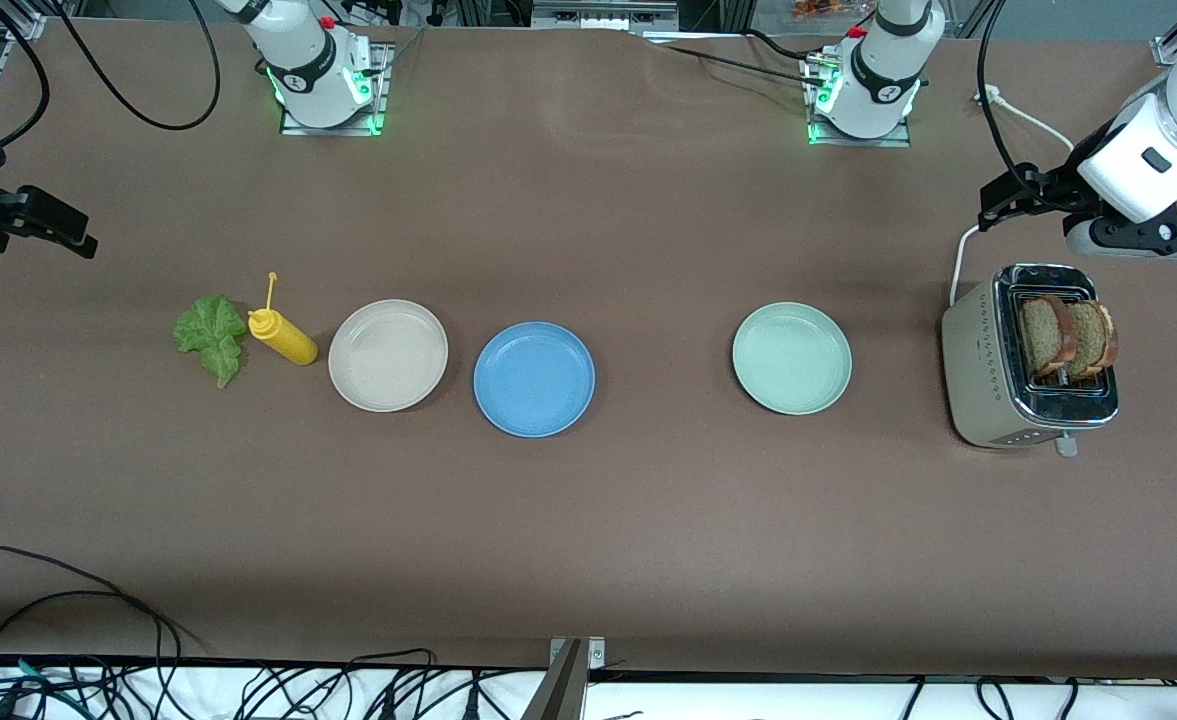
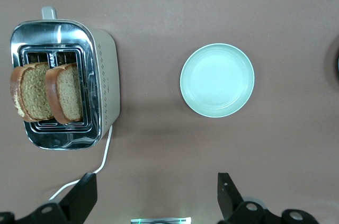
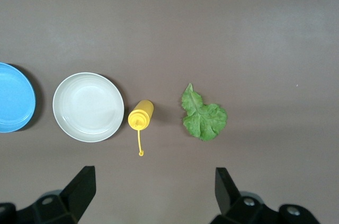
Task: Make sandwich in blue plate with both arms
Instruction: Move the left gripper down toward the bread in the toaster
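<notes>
Landmark: blue plate [image 1: 534, 379], bare, mid-table on the brown table [image 1: 588, 540].

Front view only: both arm bases along the far edge, and cables along the table's near edge.

Left wrist and front views: toaster [image 2: 100, 86] from above, two bread slices [image 2: 47, 92] upright in its slots, cord trailing; left gripper [image 2: 156, 195] hung with fingers wide, nothing held, well toward the left arm's end from the blue plate.

Right wrist and front views: right gripper [image 3: 153, 192] spread wide, empty, higher than the lettuce [image 3: 203, 115] and mustard bottle [image 3: 140, 116].

Beige plate [image 1: 388, 355] sat just beside the blue plate; green plate [image 1: 792, 358] lay betw. blue plate and toaster.
</notes>
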`<state>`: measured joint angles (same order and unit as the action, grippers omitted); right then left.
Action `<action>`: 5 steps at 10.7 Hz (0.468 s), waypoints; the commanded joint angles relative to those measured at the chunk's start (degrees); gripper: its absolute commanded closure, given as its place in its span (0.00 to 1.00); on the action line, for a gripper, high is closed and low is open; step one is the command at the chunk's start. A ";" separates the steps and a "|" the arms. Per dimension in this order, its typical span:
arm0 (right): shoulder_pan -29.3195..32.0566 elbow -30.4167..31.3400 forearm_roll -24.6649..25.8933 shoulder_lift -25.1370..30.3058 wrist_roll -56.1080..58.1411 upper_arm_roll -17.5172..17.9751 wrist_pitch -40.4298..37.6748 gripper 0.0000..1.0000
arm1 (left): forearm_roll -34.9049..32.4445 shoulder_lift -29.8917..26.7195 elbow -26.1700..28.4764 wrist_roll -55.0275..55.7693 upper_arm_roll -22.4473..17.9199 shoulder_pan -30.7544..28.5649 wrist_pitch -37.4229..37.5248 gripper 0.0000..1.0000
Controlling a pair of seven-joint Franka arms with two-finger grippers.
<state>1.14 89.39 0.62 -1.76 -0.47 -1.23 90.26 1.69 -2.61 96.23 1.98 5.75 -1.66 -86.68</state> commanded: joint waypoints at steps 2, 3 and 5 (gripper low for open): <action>0.53 -1.41 -0.80 0.36 0.38 -0.44 0.43 0.00 | -2.74 -1.09 1.06 -1.18 0.84 -0.63 -1.04 0.00; 0.62 -1.50 -0.97 0.53 0.38 -0.88 0.70 0.00 | -2.74 -1.09 1.06 -1.18 0.84 -0.63 -1.04 0.00; 0.53 -1.59 -0.98 0.36 0.38 -0.79 0.79 0.00 | -2.74 -1.09 1.06 -1.18 0.84 -0.63 -1.04 0.00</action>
<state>1.43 88.71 0.63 -1.57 -0.47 -1.95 91.27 0.24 -2.60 96.23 1.93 5.95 -1.66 -86.82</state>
